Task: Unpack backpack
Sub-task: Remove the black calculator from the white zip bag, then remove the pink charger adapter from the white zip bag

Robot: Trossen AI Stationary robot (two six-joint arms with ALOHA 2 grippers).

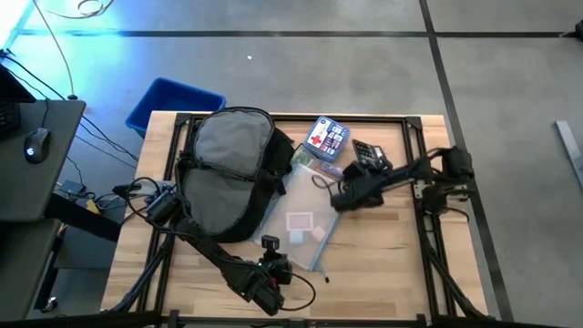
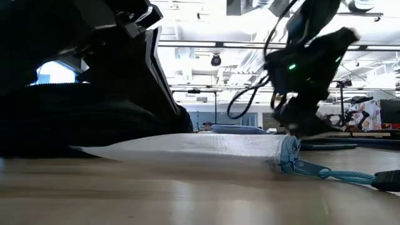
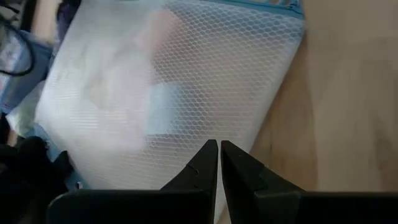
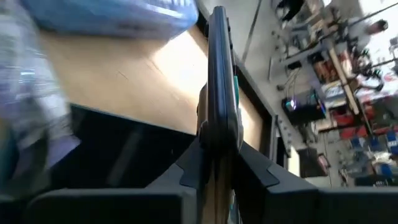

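Observation:
The black backpack (image 1: 228, 169) lies on the table's left half, grey lining up, and shows as a dark mass in the low view (image 2: 75, 119). A clear mesh zip pouch (image 1: 305, 219) lies flat to its right, with its blue zip cord (image 2: 325, 172) trailing on the wood. My left gripper (image 3: 219, 148) is shut, near the front edge, with its tips over the pouch's near part (image 3: 161, 106). My right gripper (image 4: 217, 140), right of the pouch, is shut on a flat black calculator (image 1: 369, 153). My left gripper slants down toward the mesh pouch from the near side; I cannot tell whether its shut tips touch the mesh. My right gripper pinches the calculator's two flat faces (image 4: 219, 124) between its fingers, at one end. The fingers (image 4: 252, 165) lie along it, slanting down toward the far edge. The calculator sticks out ahead of them, above the wood.
A blue and white box (image 1: 328, 138) lies at the far edge, next to the calculator. A blue bin (image 1: 173, 100) stands beyond the far left corner. Bare wood (image 1: 383, 264) fills the near right. Black frame rails (image 1: 428, 228) run along the sides.

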